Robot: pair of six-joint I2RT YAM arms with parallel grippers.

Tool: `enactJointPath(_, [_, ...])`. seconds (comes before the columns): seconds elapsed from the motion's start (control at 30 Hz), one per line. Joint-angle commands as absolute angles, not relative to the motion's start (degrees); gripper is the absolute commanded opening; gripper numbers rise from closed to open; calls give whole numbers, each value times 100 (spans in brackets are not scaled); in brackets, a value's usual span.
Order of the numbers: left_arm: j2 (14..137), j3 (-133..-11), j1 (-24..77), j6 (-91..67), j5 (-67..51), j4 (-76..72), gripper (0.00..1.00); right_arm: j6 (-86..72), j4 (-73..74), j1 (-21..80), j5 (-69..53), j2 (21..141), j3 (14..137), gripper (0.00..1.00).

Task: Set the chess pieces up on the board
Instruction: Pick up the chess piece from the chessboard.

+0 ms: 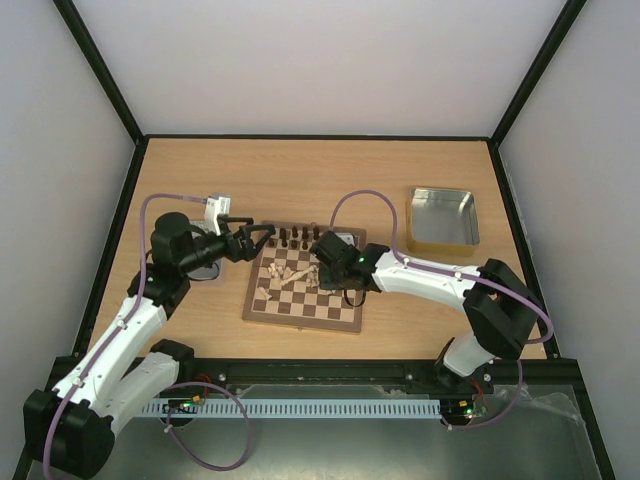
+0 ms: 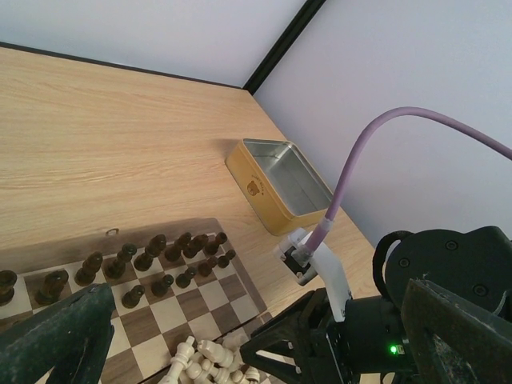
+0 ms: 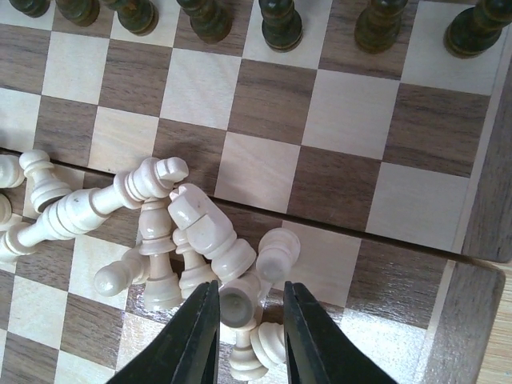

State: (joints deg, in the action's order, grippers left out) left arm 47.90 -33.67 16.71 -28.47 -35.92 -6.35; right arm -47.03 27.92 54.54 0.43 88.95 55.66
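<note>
The chess pieces (image 3: 184, 232) lie tumbled in a heap near the middle of the board (image 1: 300, 312), which sits mid-surface. The right pincer (image 3: 250, 292) is released, its fingers straddling one fallen cream piece at the heap's 5 o'clock side. The left pincer (image 1: 258, 238) hangs spread wide over the board's 10 o'clock corner. Dark chessmen (image 1: 295, 238) line the 12 o'clock edge. A metal tray (image 1: 443, 215) rests at the board's 2 o'clock.

Bright, even overhead light, soft faint shadows on the pale wooden tabletop (image 1: 300, 170), even light across the far rim of the square checkered wooden chessboard (image 2: 80, 240), mild sheen inside the shiny square metal tray (image 2: 292, 172), black left-gripper fingers (image 2: 56, 336) blurred up close, right wrist view crisp.
</note>
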Motion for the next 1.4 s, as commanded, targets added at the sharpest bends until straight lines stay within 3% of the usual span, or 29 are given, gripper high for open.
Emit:
enactJointPath(0.0, [4685,-3307,1686,-2772,-3604,-748,100,-4825,2767,5504,138,9019,5704,24])
enactJointPath(0.37, [4672,-3286,1687,-2794,-3617,-782,100,-4861,2685,5510,18,9159,5760,24])
enactJointPath(0.67, [4649,-3270,1685,-2802,-3621,-804,100,-4913,2636,5513,9,9055,5744,29])
enactJointPath(0.9, [4632,-3256,1682,-2803,-3621,-800,100,-4915,2724,5541,130,9181,5735,20])
enactJointPath(1.1, [4618,-3245,1680,-2815,-3621,-808,100,-4869,2853,5572,286,9171,5789,4])
enactJointPath(1.37, [4554,-3222,1687,-2858,-3621,-791,100,-4790,2641,5577,411,8465,5658,4])
